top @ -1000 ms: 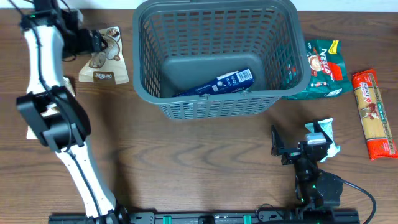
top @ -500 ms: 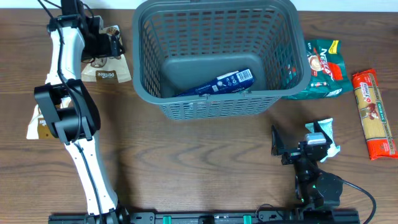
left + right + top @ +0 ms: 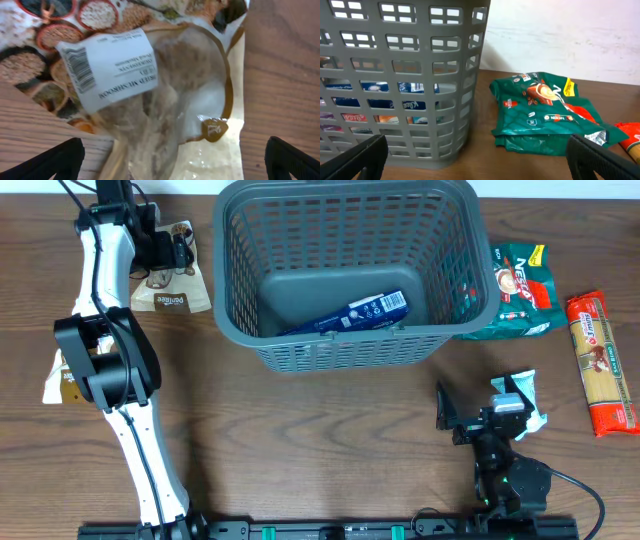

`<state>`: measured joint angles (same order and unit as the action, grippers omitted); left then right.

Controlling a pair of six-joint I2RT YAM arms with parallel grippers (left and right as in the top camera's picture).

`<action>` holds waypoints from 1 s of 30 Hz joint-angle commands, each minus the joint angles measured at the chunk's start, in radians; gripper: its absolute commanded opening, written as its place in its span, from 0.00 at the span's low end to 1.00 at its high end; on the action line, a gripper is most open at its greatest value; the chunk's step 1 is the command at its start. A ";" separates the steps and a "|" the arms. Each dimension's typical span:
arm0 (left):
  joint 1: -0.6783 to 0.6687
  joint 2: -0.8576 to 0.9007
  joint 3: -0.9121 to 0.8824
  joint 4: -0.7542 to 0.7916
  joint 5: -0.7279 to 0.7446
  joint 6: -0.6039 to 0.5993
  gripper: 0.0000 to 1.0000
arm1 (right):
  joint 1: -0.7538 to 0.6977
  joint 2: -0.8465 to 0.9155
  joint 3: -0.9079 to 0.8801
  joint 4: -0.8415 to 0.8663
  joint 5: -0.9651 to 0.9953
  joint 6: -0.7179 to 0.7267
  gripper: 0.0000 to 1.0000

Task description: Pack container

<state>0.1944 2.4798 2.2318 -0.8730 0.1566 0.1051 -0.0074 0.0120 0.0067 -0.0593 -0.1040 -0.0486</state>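
Having swung in, the left gripper [image 3: 180, 250] hangs spread over the beige clear-windowed mushroom pouch [image 3: 165, 100], seemingly next for the dark grey slotted plastic basket [image 3: 340, 333].

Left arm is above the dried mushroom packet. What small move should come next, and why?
Probably lower the left gripper straight down, then close. Its jaws stand open either side of the mushroom packet, which lies flat on the table left of the container, not yet grasped.
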 commanded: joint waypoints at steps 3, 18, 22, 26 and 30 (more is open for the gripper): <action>0.016 0.026 -0.003 0.015 -0.020 -0.018 0.99 | -0.006 -0.006 -0.001 -0.004 0.002 -0.012 0.99; 0.023 0.065 -0.003 0.036 -0.019 -0.025 0.99 | -0.006 -0.006 -0.001 -0.004 0.002 -0.012 0.99; 0.023 0.066 -0.010 0.055 -0.018 -0.025 0.99 | -0.006 -0.006 -0.001 -0.004 0.002 -0.012 0.99; 0.023 0.066 -0.048 0.084 -0.015 -0.025 0.99 | -0.006 -0.006 -0.001 -0.004 0.002 -0.012 0.99; 0.023 0.066 -0.096 0.103 -0.015 -0.025 0.99 | -0.006 -0.006 -0.001 -0.004 0.002 -0.012 0.99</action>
<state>0.2138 2.5336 2.1761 -0.7685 0.1425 0.0933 -0.0074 0.0120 0.0067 -0.0593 -0.1043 -0.0486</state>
